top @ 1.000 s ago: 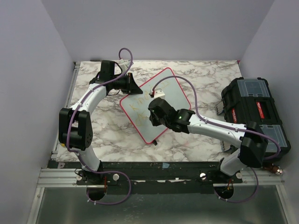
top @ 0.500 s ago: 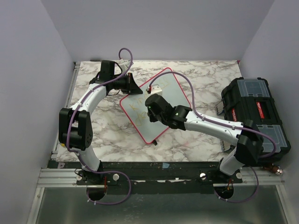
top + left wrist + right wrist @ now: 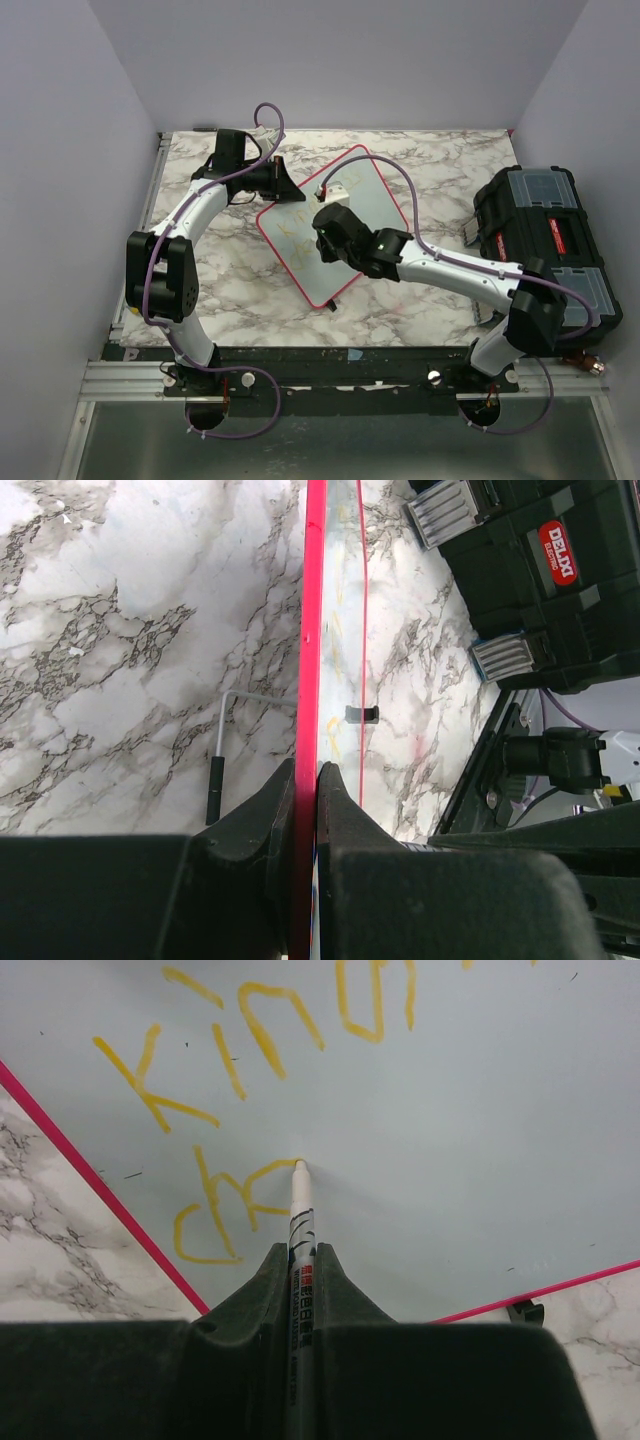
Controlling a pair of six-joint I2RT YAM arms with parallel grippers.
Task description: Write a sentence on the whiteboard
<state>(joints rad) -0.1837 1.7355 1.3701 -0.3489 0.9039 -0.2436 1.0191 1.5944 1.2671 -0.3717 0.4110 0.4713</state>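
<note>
The right wrist view's top edge crops the first line of the sentence (image 3: 232,1065), so letters past "kin" cannot be read, and the rear of the marker (image 3: 299,1210) is buried inside the right tool (image 3: 300,1258). From above, the right arm (image 3: 440,265) covers the middle of the whiteboard (image 3: 372,192), and the writing beside it is too faint to read.

In the left wrist view you see the left end effector (image 3: 306,772) clamped on the near edge of the whiteboard (image 3: 337,610), one finger on each side of its pinkish-red frame. The board appears almost edge-on, running upward from the fingers. Note the faint yellow strokes of the sentence (image 3: 334,660) on its face and a small black clip (image 3: 362,714) at its far edge. Left of the board, its bent metal stand leg with a black sleeve rests on the marble surface (image 3: 120,630). A black toolbox (image 3: 540,590) sits at upper right.
</note>
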